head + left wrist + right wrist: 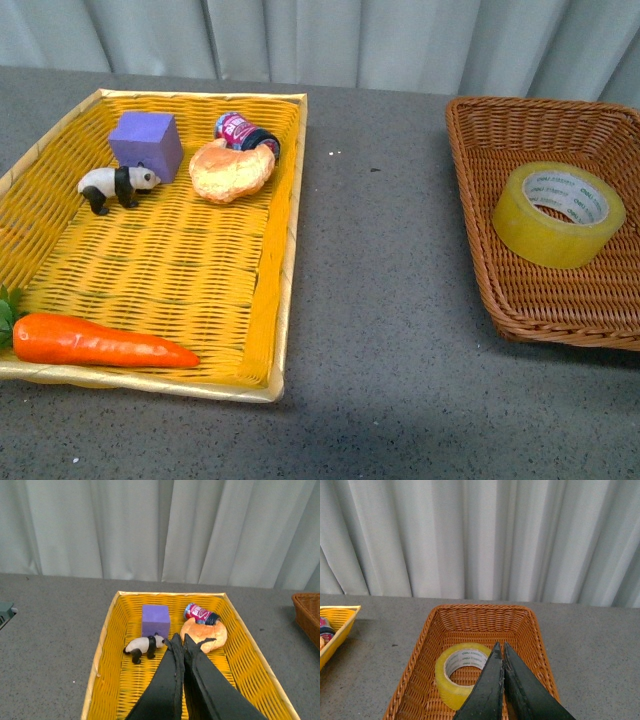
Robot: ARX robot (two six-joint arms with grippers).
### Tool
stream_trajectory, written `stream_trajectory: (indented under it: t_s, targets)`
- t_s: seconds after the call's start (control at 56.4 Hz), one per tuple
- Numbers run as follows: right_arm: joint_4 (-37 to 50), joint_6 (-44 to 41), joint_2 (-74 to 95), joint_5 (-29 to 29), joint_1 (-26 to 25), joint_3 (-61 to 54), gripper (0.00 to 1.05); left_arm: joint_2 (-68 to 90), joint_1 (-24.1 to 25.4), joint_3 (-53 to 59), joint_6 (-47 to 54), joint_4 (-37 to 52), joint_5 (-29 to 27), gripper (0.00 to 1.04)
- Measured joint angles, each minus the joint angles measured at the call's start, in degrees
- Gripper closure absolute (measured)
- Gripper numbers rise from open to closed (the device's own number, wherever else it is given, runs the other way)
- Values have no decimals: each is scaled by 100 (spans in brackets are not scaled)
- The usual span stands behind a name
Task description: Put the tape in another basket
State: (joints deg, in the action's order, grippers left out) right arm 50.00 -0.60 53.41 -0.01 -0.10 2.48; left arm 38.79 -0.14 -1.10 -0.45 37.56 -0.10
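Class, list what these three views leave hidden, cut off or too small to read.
- Tape: its core print is too small to read in the front view; the right gripper covers part of it in the right wrist view.
- Brown basket: its right side is cut off by the front view's edge.
- Carrot: its leaves are cut by the left edge.
- Can: its label is blurred.

The basket sits on the grey table before a pale curtain. The tape lies flat inside the basket, its white printed core facing up. The right end effector hangs above the basket with its dark fingers pressed together, empty, their tips just beside the tape. A yellow tray corner shows well apart from the basket.
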Motion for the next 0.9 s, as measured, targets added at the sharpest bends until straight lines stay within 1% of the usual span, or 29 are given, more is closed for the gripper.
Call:
stream_trajectory:
  t_s: [0.355, 0.603, 0.905]
  targets:
    - [-1609, 0, -1875, 0, 0, -214, 104, -1512, 0, 4, 2, -1379, 0, 101]
    - [-2396, 0, -2719, -2, 0, -214, 104, -2087, 0, 4, 2, -1943, 0, 101]
    - [-3143, 0, -3497, -2, 0, -216, 104, -2643, -2, 4, 2, -2498, 0, 101]
